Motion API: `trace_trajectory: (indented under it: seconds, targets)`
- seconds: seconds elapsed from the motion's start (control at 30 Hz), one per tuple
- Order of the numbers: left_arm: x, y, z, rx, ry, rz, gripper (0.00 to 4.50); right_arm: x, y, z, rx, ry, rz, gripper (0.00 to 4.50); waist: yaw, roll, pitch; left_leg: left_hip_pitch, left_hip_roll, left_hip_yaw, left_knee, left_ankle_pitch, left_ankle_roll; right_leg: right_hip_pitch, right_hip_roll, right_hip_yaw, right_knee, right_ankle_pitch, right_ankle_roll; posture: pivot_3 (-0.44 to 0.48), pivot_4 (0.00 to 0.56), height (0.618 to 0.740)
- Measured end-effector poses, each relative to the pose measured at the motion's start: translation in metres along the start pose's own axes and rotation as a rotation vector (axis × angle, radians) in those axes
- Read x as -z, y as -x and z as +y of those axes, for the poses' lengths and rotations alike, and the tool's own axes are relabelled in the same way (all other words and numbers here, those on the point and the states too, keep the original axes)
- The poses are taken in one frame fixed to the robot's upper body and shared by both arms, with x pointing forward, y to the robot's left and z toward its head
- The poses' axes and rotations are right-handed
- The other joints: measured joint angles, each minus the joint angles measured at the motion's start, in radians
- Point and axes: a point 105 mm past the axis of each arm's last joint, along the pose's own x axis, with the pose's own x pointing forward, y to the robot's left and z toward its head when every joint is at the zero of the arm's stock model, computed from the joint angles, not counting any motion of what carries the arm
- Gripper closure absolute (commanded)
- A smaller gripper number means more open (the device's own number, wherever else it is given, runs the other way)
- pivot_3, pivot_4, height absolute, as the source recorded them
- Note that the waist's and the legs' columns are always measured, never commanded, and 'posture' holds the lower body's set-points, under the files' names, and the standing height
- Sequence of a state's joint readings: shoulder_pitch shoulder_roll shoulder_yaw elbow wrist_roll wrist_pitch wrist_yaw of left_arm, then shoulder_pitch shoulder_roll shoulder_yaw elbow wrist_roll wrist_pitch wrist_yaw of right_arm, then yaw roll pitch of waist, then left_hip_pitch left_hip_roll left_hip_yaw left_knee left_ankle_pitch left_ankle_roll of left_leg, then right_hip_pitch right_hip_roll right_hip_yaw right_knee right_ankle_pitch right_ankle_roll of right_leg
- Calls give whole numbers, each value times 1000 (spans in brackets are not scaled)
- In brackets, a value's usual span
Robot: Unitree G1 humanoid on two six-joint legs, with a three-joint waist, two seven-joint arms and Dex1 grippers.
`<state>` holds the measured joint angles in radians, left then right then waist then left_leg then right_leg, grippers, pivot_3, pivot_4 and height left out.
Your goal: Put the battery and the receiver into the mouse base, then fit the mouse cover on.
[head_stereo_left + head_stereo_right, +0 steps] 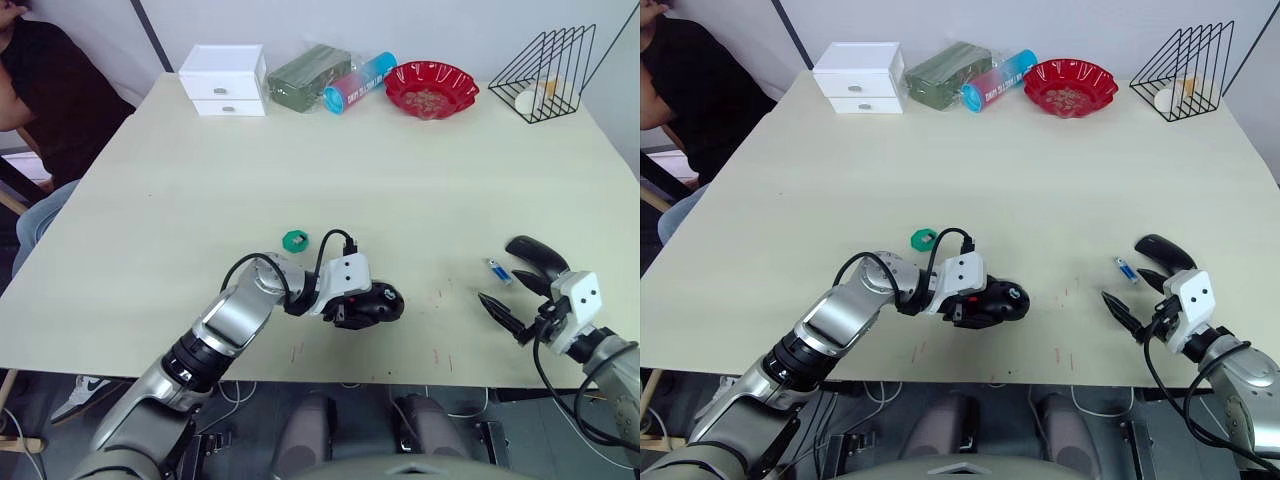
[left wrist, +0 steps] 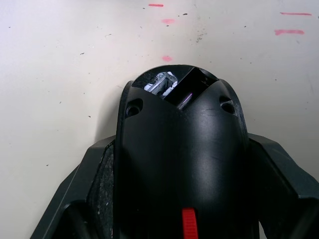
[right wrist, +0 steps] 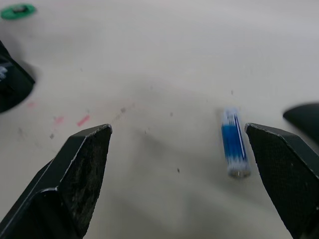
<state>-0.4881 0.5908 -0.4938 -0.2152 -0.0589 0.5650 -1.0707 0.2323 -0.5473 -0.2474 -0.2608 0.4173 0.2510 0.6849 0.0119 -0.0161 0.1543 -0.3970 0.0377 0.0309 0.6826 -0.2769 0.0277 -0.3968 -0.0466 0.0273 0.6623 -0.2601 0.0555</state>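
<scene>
My left gripper [image 1: 368, 305] is shut on the black mouse base [image 1: 382, 302] near the table's front edge, and its fingers [image 2: 84, 194] clamp both sides of it. The base's red wheel [image 2: 188, 224] faces the wrist. A silvery part [image 2: 160, 82] sits in the base's open end; I cannot tell whether it is the receiver. The blue battery [image 3: 233, 142] lies flat on the table between the spread fingers [image 3: 75, 174] of my open right gripper [image 1: 500, 290]. The glossy black mouse cover [image 1: 535, 255] rests just to the right of the battery.
A green scalloped disc [image 1: 295, 240] lies behind my left gripper. Along the far edge stand a white drawer box [image 1: 225, 80], a green packet [image 1: 308, 76], a blue-and-pink tube [image 1: 358, 82], a red bowl [image 1: 431, 90] and a black wire rack [image 1: 548, 75]. A person [image 1: 40, 90] sits at the far left.
</scene>
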Motion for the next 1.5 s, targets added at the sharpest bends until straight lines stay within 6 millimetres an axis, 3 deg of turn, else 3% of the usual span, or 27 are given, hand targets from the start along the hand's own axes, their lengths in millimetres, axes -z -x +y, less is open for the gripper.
trace_trajectory:
  seconds: [0.1, 0.7, 0.77, 0.83, 0.9, 1.0, 1.03, 1.37, 1.5]
  targets:
    - [-1, 0, 0, 5, 7, -5, 1544, 7, 0, -7, 45, -16, 71, 0, 0, 0, 0, 0, 0, 0, 0, 0, 0, 0, 0, 0, 0, 0, 0, 0, 150, 740]
    - [0, 0, 0, 12, -4, 1, 1544, 5, -10, -30, 75, -28, 137, 0, -1, 0, 0, 0, 0, 0, 0, 0, 0, 0, 0, 0, 0, 0, 0, 0, 150, 740]
    - [0, 0, 0, 11, -6, 3, 1544, 4, -11, -31, 79, -20, 138, 544, -1, 0, 0, 0, 0, 0, 0, 0, 0, 0, 0, 0, 0, 0, 0, 0, 150, 740]
    - [0, 0, 0, 11, -12, 4, 1544, 4, -12, -31, 84, -17, 139, 1364, 0, 1, 0, 0, 0, 0, 0, 0, 0, 0, 0, 0, 0, 0, 0, 0, 150, 740]
    - [0, -1, -1, 11, -27, 6, 1544, 5, -12, -31, 87, -14, 140, 2332, 0, 1, 0, 0, 0, 1, 0, 0, 0, 0, 0, 0, 0, 0, 0, 0, 150, 740]
    - [0, -1, -1, 13, -27, 7, 1544, 5, -13, -31, 85, -19, 138, 4131, -1, 1, -1, 0, 0, 1, 0, 0, 0, 0, 0, 0, 0, 0, 0, 0, 150, 740]
    - [0, -1, -1, 13, -27, 7, 1544, 5, -13, -31, 85, -19, 138, 4388, -1, 1, -1, 0, 0, 0, 0, 0, 0, 0, 0, 0, 0, 0, 0, 0, 150, 740]
    - [1, -1, -1, 13, -24, 8, 1544, 3, -10, -26, 103, -29, 161, 4442, -1, 2, -2, 0, 0, 0, 0, 0, 0, 0, 0, 0, 0, 0, 0, 0, 150, 740]
    - [2, 0, 0, 10, -23, 15, 1544, -13, -4, -12, 21, 15, 208, 4442, -3, 4, -3, 0, 0, 0, 0, 0, 0, 0, 0, 0, 0, 0, 0, 0, 150, 740]
